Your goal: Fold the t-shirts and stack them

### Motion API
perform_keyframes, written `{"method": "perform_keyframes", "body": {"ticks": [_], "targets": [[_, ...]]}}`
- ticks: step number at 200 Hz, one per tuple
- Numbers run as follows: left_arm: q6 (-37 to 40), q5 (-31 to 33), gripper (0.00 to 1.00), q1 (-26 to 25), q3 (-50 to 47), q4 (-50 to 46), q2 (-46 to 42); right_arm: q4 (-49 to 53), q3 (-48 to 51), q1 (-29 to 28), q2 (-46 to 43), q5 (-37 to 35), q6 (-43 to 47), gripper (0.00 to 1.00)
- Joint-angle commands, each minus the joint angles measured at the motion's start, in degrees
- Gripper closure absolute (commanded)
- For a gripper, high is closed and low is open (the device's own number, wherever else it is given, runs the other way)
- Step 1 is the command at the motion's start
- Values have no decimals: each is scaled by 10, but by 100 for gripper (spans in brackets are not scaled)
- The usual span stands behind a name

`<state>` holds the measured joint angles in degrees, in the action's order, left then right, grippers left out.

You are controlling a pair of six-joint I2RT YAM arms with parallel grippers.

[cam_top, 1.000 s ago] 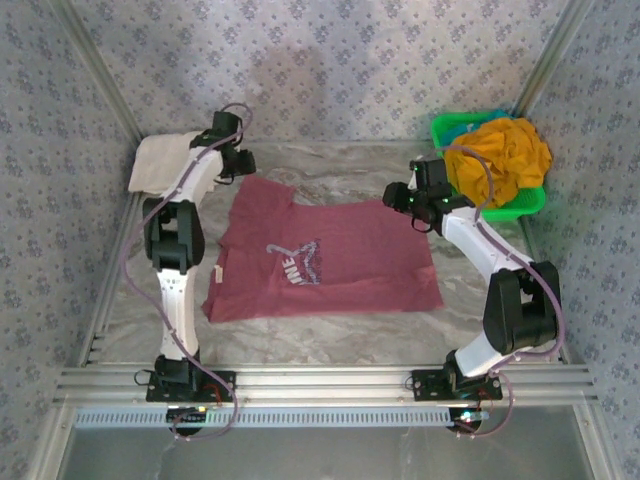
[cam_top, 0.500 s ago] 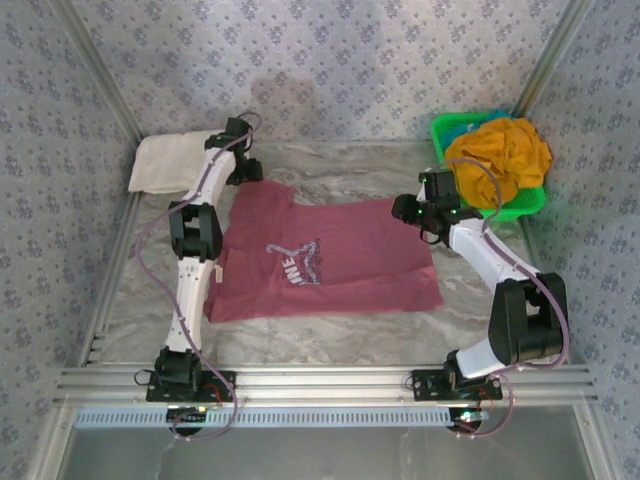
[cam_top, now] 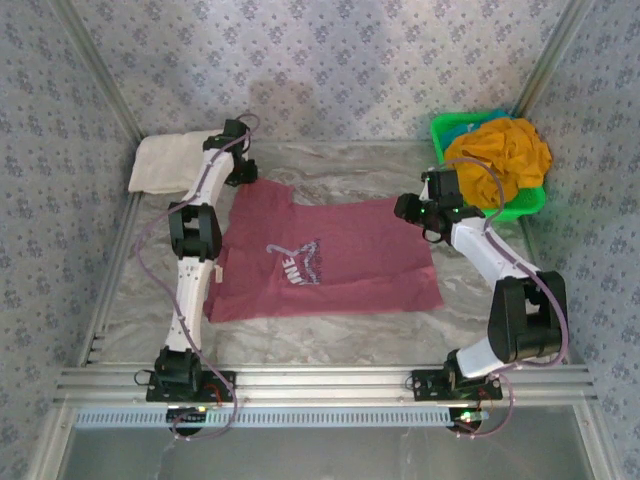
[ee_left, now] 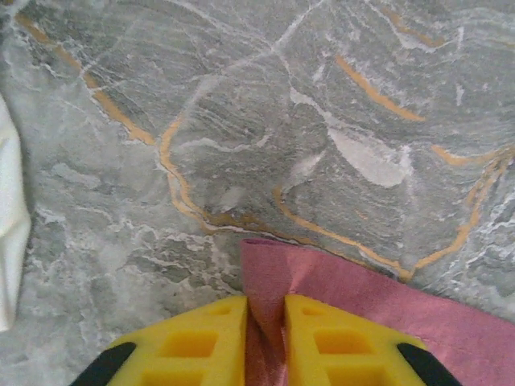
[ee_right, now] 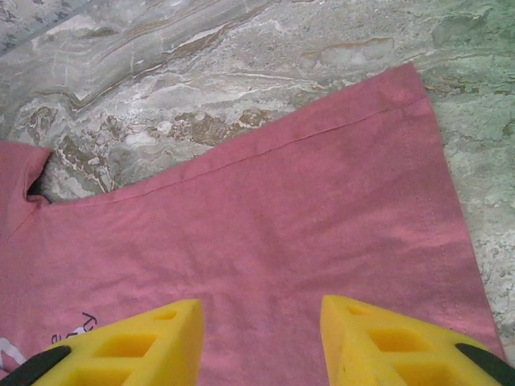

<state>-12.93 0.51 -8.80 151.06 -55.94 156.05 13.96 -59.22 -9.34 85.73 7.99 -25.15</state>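
Soft, light and apt to sag, the maroon t-shirt (cam_top: 340, 265) lies spread flat on the marble table (cam_top: 330, 335) — best taken by its far corners: the left gripper (ee_left: 265, 314) pinches the far-left one, the right gripper (ee_right: 261, 310) hovers with jaws apart near the far-right.

Light is bright, even and diffuse, coming from above. Shadows are faint and soft, with one dim patch on the back wall (cam_top: 290, 95). The table (cam_top: 330, 335) shows no glare. The top view is slightly soft. The right wrist view shows the shirt (ee_right: 306, 233) sharply, with a greenish tint at upper right.
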Motion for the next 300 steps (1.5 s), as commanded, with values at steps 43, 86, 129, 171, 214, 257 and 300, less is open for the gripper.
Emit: {"method": "perform_keyframes", "body": {"ticks": [43, 86, 129, 171, 214, 257, 300], "targets": [[33, -40, 100, -6, 27, 23, -22, 41, -117, 19, 98, 6, 45, 56], [43, -47, 100, -12, -86, 89, -119, 140, -260, 36, 224, -32, 58, 56], [39, -67, 100, -18, -449, 362, -353, 222, -379, 42, 330, -92, 55, 55], [52, -91, 100, -33, -654, 487, -493, 275, -466, 42, 406, -133, 66, 54], [67, -87, 100, -63, -806, 559, -600, 301, -524, 42, 463, -141, 61, 53], [87, -71, 100, -95, -879, 563, -657, 319, -566, 39, 507, -163, 60, 52], [77, -55, 100, -108, -939, 564, -694, 333, -602, 32, 535, -182, 66, 53]]}}
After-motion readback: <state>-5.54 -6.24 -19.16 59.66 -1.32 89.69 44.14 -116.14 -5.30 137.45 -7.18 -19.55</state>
